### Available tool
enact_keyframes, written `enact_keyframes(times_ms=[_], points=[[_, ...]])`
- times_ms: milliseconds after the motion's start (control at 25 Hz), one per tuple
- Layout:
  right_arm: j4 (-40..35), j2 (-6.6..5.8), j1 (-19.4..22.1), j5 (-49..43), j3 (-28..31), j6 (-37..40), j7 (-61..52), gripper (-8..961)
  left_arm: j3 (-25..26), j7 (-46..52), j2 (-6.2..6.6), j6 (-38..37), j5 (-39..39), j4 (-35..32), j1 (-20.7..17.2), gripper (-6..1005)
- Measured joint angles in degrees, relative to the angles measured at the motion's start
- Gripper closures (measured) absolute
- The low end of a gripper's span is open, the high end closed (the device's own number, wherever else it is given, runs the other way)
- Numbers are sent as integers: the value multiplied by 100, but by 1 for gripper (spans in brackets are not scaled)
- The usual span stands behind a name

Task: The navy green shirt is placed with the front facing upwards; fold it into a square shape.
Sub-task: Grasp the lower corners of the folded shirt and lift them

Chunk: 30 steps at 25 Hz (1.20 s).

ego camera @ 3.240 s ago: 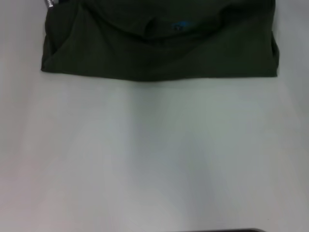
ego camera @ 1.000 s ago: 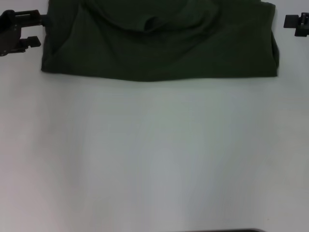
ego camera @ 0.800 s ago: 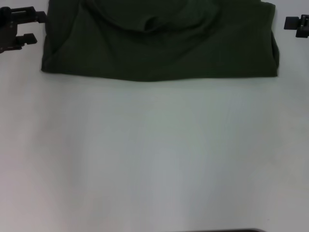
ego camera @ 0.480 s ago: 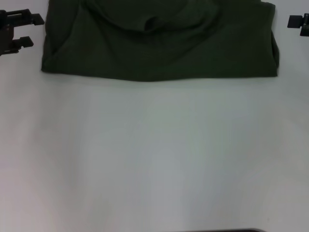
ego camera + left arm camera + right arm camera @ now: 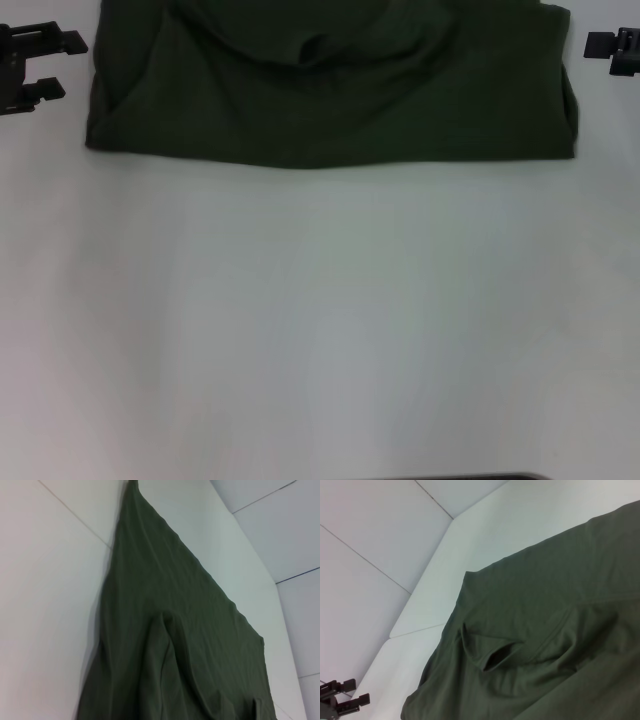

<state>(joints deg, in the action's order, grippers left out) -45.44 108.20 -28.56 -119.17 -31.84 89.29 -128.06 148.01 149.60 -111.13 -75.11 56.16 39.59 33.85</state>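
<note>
Nearest you in the head view is the bare white table (image 5: 320, 330), with a dark strip just showing at its near edge. Beyond it lies the navy green shirt (image 5: 330, 90), folded into a wide band across the far part of the table, its near edge a fairly straight fold line. Only plain green cloth shows; a loose curved fold sits near the middle of the far side. The shirt's outline matches what you saw a second ago, so the cloth has not shifted. Three seconds back a blue neck label peeked out near that central fold; you no longer see it.

The left gripper (image 5: 52, 66) hangs just off the shirt's left edge, apart from the cloth, with its two fingers spread and nothing between them. Over the last second it has drifted slightly outward and away from the cloth. You also catch it in the right wrist view (image 5: 359, 691), beyond the shirt's corner.

The right gripper (image 5: 612, 50) sits at the far right, beside the shirt's right edge and clear of it. Only one dark finger and part of the body show, so you cannot tell whether it is parted or closed. It has barely moved.
</note>
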Motion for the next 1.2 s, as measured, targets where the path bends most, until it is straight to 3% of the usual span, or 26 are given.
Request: enact_keyframes(times_ms=[520,720,920,1200], points=[[0,60,40,-58,-75,28,9,22,-29,-26,-2,73,0,-22,46,247],[0,68,16,-68,-206,53,6,22,-147,27,4,537,-1,-79,462,247],[-3,59,-52,-211,-292,181,-24,22,-599,193,56,978,-154,-356,904,247],[-5,60,-88,-445,-302,249,-9,23,-1039,-361,28,972,-294,-373,1018,247]])
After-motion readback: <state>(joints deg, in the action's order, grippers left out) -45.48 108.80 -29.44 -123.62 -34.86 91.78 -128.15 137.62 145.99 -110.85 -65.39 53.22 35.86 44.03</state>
